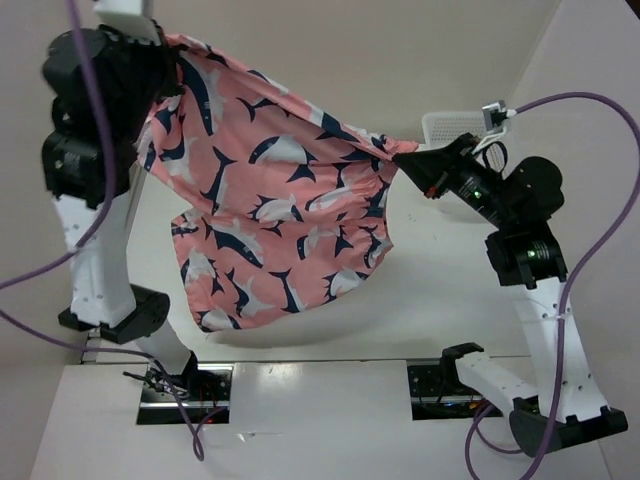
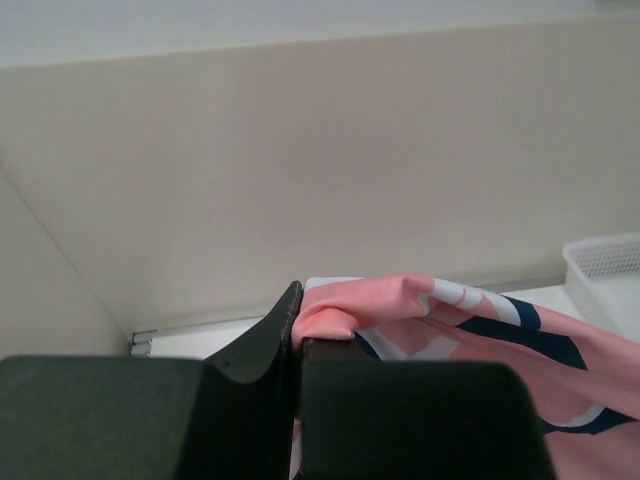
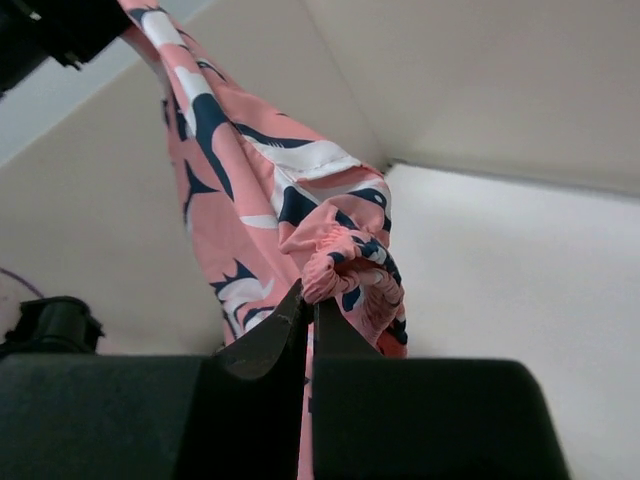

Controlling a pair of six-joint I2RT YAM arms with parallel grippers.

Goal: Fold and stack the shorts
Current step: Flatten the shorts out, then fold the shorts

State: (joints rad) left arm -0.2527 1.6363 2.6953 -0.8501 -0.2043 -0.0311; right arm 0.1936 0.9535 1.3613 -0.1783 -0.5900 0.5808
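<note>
The salmon-pink shorts with navy and white shark shapes hang stretched in the air between both arms, their lower edge drooping towards the table. My left gripper is shut on one upper corner at the far left; the pinched cloth shows between its fingertips in the left wrist view. My right gripper is shut on the gathered elastic waistband at the right; the bunched band sits in its closed jaws in the right wrist view.
A white mesh basket stands at the back right behind the right arm, also in the left wrist view. The white table lies below the hanging cloth. Purple cables loop beside both arms.
</note>
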